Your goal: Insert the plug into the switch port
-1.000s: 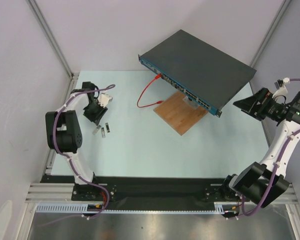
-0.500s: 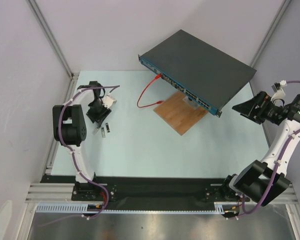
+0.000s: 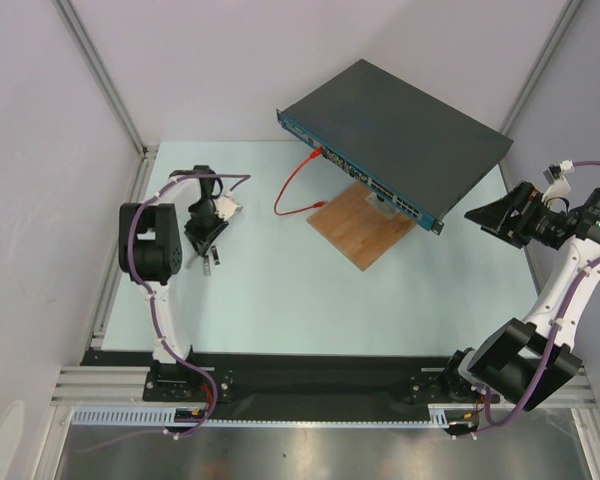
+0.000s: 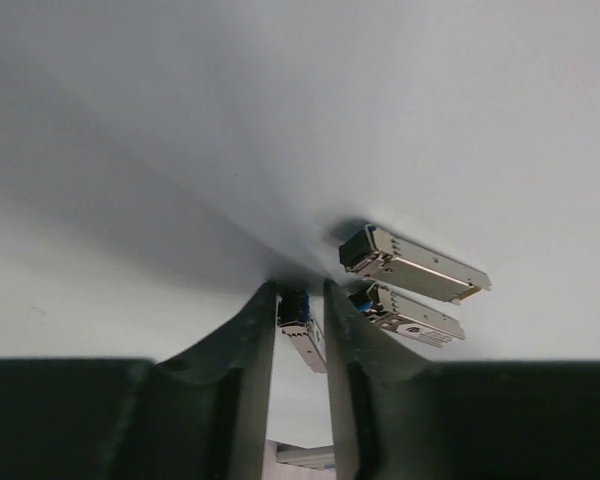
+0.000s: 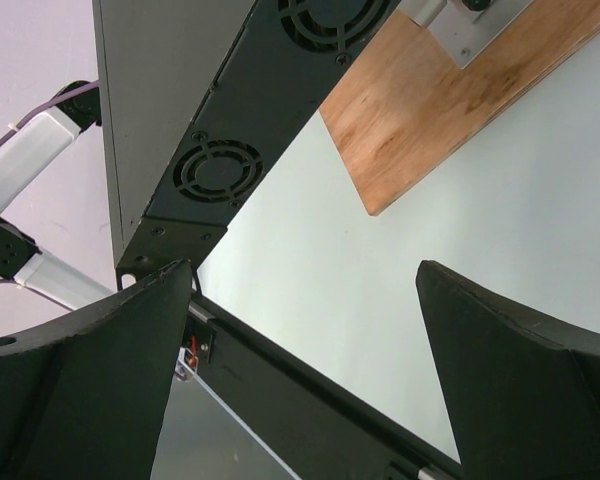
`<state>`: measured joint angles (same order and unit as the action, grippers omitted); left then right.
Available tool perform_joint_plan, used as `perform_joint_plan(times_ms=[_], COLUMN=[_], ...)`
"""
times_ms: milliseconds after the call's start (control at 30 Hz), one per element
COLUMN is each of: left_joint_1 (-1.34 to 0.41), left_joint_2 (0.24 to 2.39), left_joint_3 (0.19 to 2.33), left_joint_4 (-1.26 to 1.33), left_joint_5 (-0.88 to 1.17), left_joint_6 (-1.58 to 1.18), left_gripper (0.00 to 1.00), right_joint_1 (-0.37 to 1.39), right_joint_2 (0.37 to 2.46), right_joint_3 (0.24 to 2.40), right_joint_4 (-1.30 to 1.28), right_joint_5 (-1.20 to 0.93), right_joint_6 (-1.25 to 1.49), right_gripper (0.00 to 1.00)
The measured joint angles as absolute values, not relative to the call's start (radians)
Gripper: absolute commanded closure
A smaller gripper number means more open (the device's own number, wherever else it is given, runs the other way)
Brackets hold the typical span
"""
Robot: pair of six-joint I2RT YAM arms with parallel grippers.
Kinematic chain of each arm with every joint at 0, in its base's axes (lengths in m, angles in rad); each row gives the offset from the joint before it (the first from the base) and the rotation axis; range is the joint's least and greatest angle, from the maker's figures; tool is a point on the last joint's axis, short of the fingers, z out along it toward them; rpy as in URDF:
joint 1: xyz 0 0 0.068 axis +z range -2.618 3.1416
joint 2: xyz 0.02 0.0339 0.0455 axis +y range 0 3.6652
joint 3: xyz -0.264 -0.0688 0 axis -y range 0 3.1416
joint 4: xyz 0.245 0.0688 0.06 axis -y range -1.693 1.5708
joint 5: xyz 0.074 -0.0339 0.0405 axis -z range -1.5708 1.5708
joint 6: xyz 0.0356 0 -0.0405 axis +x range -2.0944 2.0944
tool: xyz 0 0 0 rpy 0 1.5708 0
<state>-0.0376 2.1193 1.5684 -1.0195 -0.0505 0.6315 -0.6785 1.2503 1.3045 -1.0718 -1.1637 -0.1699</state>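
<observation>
The switch (image 3: 395, 125) is a dark grey flat box with a blue port strip, propped near the front over a wooden board; its vented side shows in the right wrist view (image 5: 230, 165). A red cable (image 3: 292, 190) is plugged into its front. My left gripper (image 3: 206, 250) is down on the table at the left. In the left wrist view the left gripper (image 4: 300, 290) is closed narrowly around a small silver plug (image 4: 302, 330) with a blue end, which lies on the table. My right gripper (image 3: 477, 215) is open and empty, in the air right of the switch.
Two more silver plugs (image 4: 415, 265) (image 4: 410, 318) lie just right of the held one. The brown wooden board (image 3: 360, 225) lies under the switch's front and shows in the right wrist view (image 5: 430, 110). A black rail (image 5: 310, 390) runs along the near edge.
My left arm has swung right and down, bringing its gripper onto the group of plugs. My right gripper has shifted slightly and then stayed put.
</observation>
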Motion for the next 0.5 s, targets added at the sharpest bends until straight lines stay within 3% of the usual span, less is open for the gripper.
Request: perform_joint_plan(times_ms=[367, 500], left_joint_1=[-0.048, -0.048], left_joint_2=[2.122, 2.093], left_joint_3=[1.579, 1.607], left_joint_4=[-1.048, -1.061], left_joint_5=[-0.044, -0.018], left_joint_6=[0.603, 0.588], left_gripper=[1.00, 1.00], right_joint_1=[-0.678, -0.678], right_joint_2=[1.251, 1.251], right_joint_3=[1.352, 1.411], right_joint_4=[-1.073, -1.073], right_joint_5=[-1.163, -1.162], right_joint_6=[-0.169, -0.170], right_gripper=[0.00, 0.00])
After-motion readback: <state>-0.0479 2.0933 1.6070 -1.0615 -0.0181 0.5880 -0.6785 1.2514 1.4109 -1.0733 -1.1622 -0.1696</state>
